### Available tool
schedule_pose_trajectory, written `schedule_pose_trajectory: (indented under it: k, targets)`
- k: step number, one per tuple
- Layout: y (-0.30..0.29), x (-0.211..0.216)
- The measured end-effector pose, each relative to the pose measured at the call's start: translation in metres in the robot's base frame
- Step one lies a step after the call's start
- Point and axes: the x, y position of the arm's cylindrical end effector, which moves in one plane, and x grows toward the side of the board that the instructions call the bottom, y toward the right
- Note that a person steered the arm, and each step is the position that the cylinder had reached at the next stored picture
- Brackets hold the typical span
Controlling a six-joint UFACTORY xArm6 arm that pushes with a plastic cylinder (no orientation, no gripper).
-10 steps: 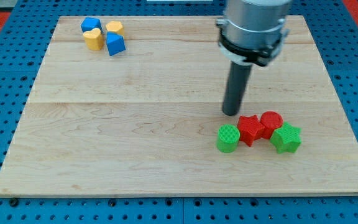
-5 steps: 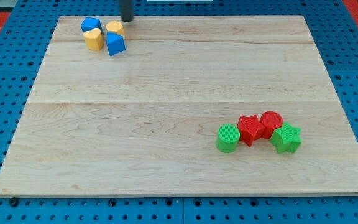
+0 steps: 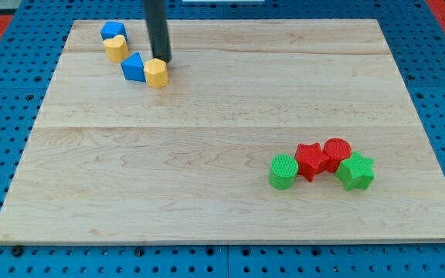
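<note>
My tip (image 3: 161, 59) stands at the view's upper left, just behind a yellow hexagonal block (image 3: 156, 74). A blue block (image 3: 134, 67) sits right beside that yellow one on its left. Farther up and left lie a yellow heart-shaped block (image 3: 115, 49) and another blue block (image 3: 113, 32), close together. The rod rises out of the view's top.
At the view's lower right a green cylinder (image 3: 283, 171), a red star (image 3: 310, 161), a red cylinder (image 3: 337, 153) and a green star (image 3: 356, 171) form a tight row. The wooden board (image 3: 207, 154) lies on a blue pegboard.
The rod jumped from beside the red star to the upper left, then came down, pushing the yellow hexagon downward and slightly right, and one blue block downward and left.
</note>
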Motion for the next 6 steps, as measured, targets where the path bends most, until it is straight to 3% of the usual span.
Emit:
schedule_pose_trajectory:
  k: [1, 3, 5, 6]
  targets:
    - [-0.039, 0.000]
    - [-0.057, 0.021]
    - [0.032, 0.052]
    - [0.047, 0.068]
